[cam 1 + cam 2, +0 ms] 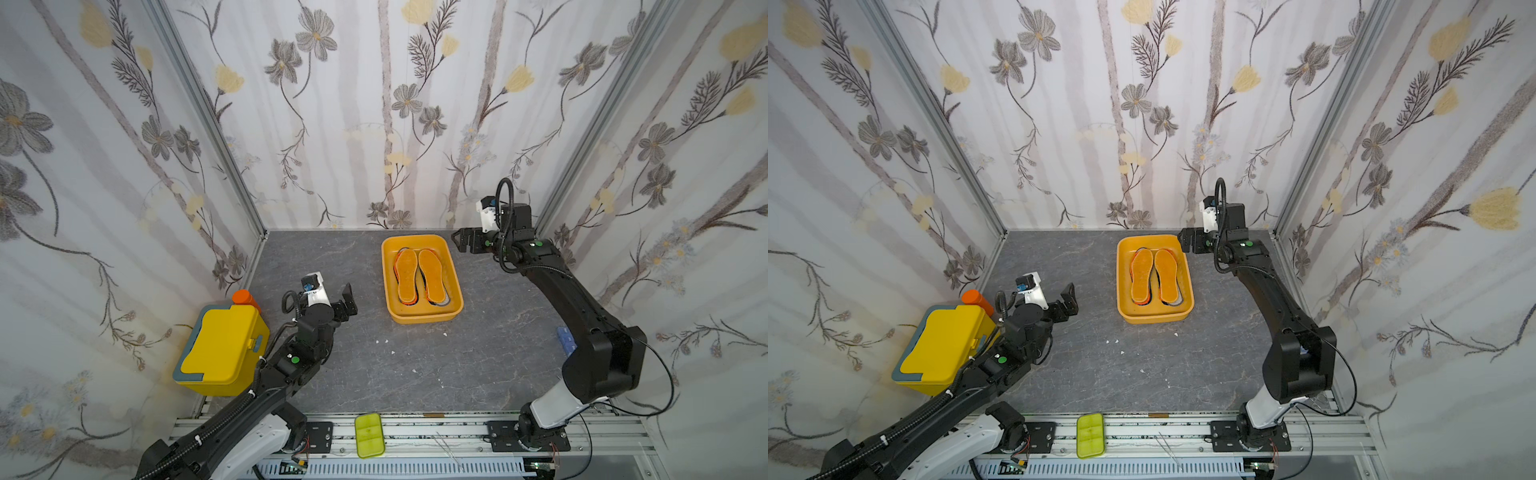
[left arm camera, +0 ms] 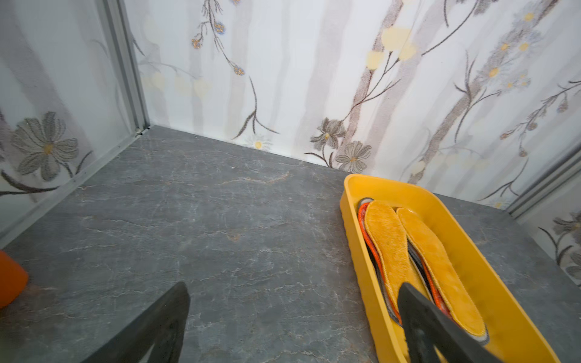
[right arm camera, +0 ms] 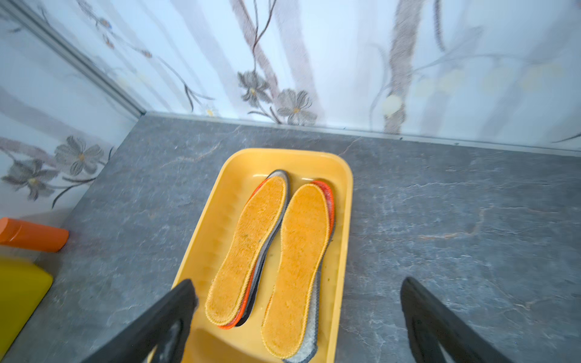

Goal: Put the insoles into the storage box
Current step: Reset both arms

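The storage box (image 1: pixel 419 319) (image 1: pixel 1154 319) is a shallow yellow-orange tray standing near the back wall, right of centre. The insoles lie in it in two side-by-side stacks. An orange-yellow insole tops each stack (image 1: pixel 407 276) (image 1: pixel 432 274) (image 3: pixel 248 248) (image 3: pixel 301 251). Red-orange, grey and black edges show under them. My right gripper (image 1: pixel 457 242) (image 3: pixel 297 284) hangs open and empty by the box's far right corner. My left gripper (image 1: pixel 338 297) (image 2: pixel 294 292) is open and empty above the table, left of the box (image 2: pixel 355 239).
A yellow lidded box with grey-blue trim (image 1: pixel 224 349) and an orange cylinder (image 1: pixel 245 298) stand at the left wall beside my left arm. A lime-green tray (image 1: pixel 369 434) lies on the front rail. A blue object (image 1: pixel 565 338) sits behind my right arm. Small white scraps (image 1: pixel 384 341) dot the table.
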Controlling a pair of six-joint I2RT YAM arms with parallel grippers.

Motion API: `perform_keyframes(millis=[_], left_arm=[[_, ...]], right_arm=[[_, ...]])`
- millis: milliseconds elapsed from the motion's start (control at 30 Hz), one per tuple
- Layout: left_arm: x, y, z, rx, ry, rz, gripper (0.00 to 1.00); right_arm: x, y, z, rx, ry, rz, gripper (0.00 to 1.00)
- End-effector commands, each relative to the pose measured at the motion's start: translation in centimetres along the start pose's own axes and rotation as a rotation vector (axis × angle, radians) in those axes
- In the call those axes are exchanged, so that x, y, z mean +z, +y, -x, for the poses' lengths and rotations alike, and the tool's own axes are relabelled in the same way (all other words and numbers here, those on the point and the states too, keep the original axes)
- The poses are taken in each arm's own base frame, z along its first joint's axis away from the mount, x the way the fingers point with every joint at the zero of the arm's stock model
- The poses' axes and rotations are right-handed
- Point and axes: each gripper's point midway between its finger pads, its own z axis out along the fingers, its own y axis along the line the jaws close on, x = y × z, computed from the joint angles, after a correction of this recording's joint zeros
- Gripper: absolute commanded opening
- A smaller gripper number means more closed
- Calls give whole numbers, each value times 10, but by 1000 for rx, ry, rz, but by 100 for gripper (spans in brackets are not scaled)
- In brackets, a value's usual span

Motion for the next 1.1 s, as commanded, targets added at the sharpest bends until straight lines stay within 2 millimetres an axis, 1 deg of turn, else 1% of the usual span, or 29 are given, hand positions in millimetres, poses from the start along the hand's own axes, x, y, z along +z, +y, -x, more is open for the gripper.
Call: perform_keyframes(millis=[0, 100, 167, 267, 300, 367, 433, 500, 600, 667, 733, 767, 800, 833, 900, 933, 1000, 1067], left_arm=[[8, 13, 8, 46, -41, 46, 100], [17, 21, 3, 94, -44, 56, 100], [25, 30, -3, 112, -29, 92, 100], [34, 41, -15, 168, -3, 136, 100], [35, 46, -19, 180, 1, 160, 100], [38, 56, -26, 199, 8, 200, 100], [40, 67, -32, 200, 8, 236, 100], [41, 75, -34, 193, -8, 245, 100], [44, 80, -37, 201, -18, 216, 100], [43, 83, -36, 217, -45, 203, 100], [41, 85, -34, 230, -71, 193, 100], [40, 86, -33, 228, -81, 185, 100], [38, 87, -32, 227, -93, 171, 100], [37, 87, -32, 228, -101, 156, 100], [34, 93, -32, 228, -118, 151, 100], [33, 96, -32, 225, -123, 157, 100], [31, 104, -34, 212, -147, 163, 100], [31, 109, -37, 203, -160, 155, 100]], right_arm=[[-22, -29, 13, -8, -141, -83, 100], [-41, -69, -3, 28, -220, -158, 100], [-49, -96, -22, 37, -264, -222, 100], [-51, -118, -51, -29, -321, -273, 100], [-50, -122, -66, -55, -326, -299, 100], [-49, -131, -89, -89, -354, -345, 100], [-45, -136, -107, -93, -357, -358, 100], [-36, -138, -127, -74, -337, -349, 100], [-31, -134, -143, -64, -371, -305, 100], [-31, -134, -154, -56, -403, -308, 100], [-38, -139, -159, -49, -463, -348, 100], [-41, -134, -159, -73, -487, -336, 100], [-41, -133, -163, -78, -479, -345, 100], [-42, -136, -168, -69, -476, -376, 100], [-51, -135, -166, -70, -545, -397, 100], [-52, -136, -167, -67, -547, -404, 100], [-52, -140, -169, -50, -522, -422, 100], [-51, -141, -167, -50, -529, -426, 100]])
